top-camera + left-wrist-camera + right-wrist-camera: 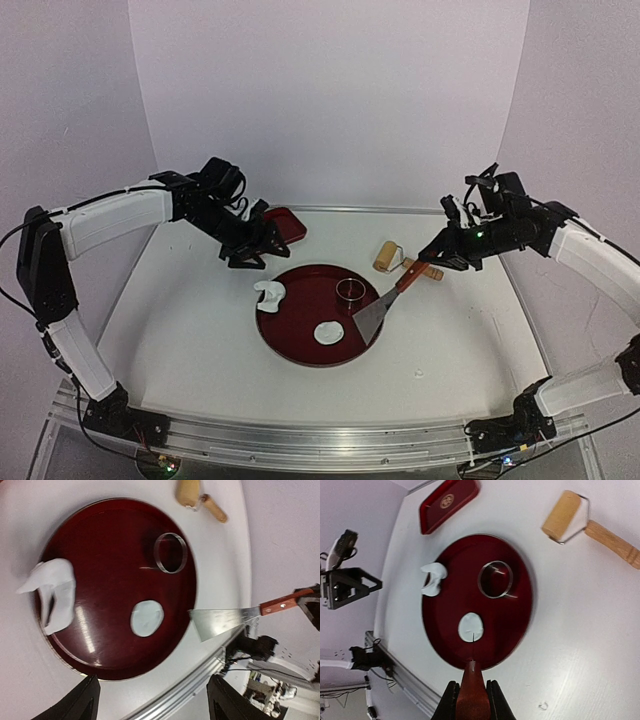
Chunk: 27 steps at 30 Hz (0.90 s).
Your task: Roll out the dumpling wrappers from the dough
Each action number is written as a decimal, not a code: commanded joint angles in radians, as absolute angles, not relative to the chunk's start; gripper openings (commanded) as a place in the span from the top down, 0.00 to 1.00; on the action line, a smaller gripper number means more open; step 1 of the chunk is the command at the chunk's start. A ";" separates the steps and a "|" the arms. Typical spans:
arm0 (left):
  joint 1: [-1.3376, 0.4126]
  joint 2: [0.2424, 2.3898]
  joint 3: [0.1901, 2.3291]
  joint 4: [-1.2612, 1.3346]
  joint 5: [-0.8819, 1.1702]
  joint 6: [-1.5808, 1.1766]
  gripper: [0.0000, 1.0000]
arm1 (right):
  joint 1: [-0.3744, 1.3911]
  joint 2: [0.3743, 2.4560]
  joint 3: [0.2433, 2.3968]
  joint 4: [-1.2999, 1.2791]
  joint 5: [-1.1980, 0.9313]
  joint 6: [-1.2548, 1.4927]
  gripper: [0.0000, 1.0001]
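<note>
The dough is a crumpled white scrap draped over the left rim of the round red tray, partly on the bench. One round dumpling wrapper lies flat near the tray's near rim, and the metal ring cutter stands toward its far right. The right hand is clamped on the wooden handle of a spatula, whose blade reaches the tray's right rim just beside the wrapper. The left hand hangs open and empty above the bench beyond the tray's far-left rim. A small wooden roller lies far right of the tray, and a rectangular red tray sits at the bench's far edge.
</note>
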State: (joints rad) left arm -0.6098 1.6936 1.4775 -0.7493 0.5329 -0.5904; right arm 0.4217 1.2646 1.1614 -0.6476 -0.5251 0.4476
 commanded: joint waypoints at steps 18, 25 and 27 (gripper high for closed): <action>-0.588 1.718 1.328 -0.783 0.211 -0.648 0.35 | 0.424 1.209 0.962 -0.338 -0.364 0.673 1.00; -0.575 1.744 1.315 -0.762 0.215 -0.677 0.38 | 0.424 1.224 0.916 -0.311 -0.368 0.637 1.00; -0.575 1.750 1.311 -0.756 0.221 -0.682 0.38 | 0.424 1.227 0.896 -0.304 -0.381 0.627 1.00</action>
